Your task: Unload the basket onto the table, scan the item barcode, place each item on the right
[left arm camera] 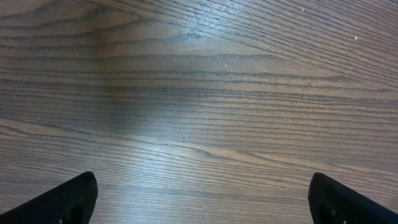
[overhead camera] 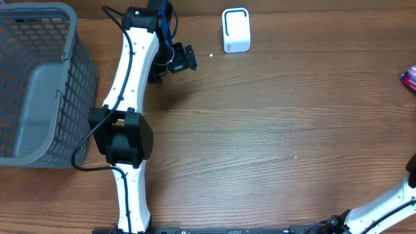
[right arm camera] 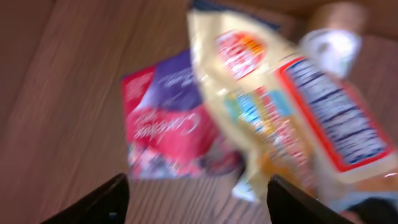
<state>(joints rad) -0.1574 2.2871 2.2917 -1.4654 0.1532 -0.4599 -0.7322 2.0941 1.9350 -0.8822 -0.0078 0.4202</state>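
A white barcode scanner (overhead camera: 235, 29) stands upright at the back of the table. In the blurred right wrist view, a yellow snack packet (right arm camera: 280, 106) with a red-bordered label lies partly over a red and purple packet (right arm camera: 168, 124) on the wood. No barcode can be made out on either. My right gripper (right arm camera: 198, 186) hovers just short of them, open, with the yellow packet's lower end showing between its fingers. The red and purple packet (overhead camera: 409, 79) also peeks in at the overhead view's right edge. My left gripper (overhead camera: 185, 58) hangs open over bare wood, left of the scanner.
A grey plastic basket (overhead camera: 39, 84) fills the far left of the table. The left arm (overhead camera: 127, 130) runs up the table beside it. Part of the right arm (overhead camera: 390, 205) shows at the bottom right corner.
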